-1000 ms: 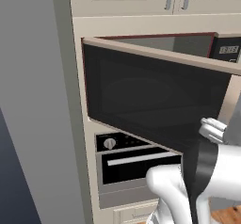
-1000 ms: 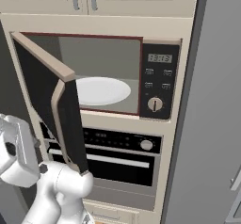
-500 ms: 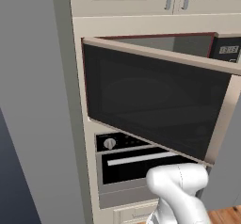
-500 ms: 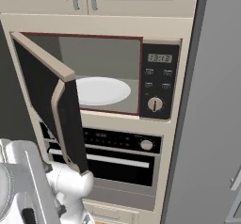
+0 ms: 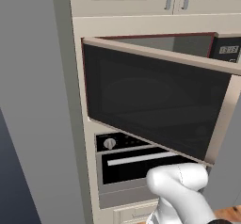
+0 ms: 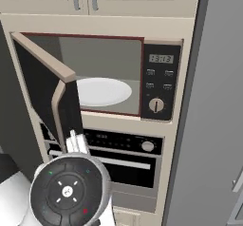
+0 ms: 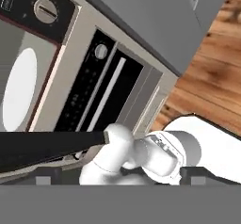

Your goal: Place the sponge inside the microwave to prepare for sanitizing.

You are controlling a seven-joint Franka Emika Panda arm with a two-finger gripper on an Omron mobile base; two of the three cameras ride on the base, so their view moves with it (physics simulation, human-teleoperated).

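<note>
Microwave [image 6: 107,80] cavity partly behind door [image 5: 150,103]

The microwave [image 6: 109,78] panel has a small display [image 6: 160,59] with digits, too blurred to read; nothing else legible.

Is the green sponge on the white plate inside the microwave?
No, the white turntable in the open microwave has nothing on it.
</note>
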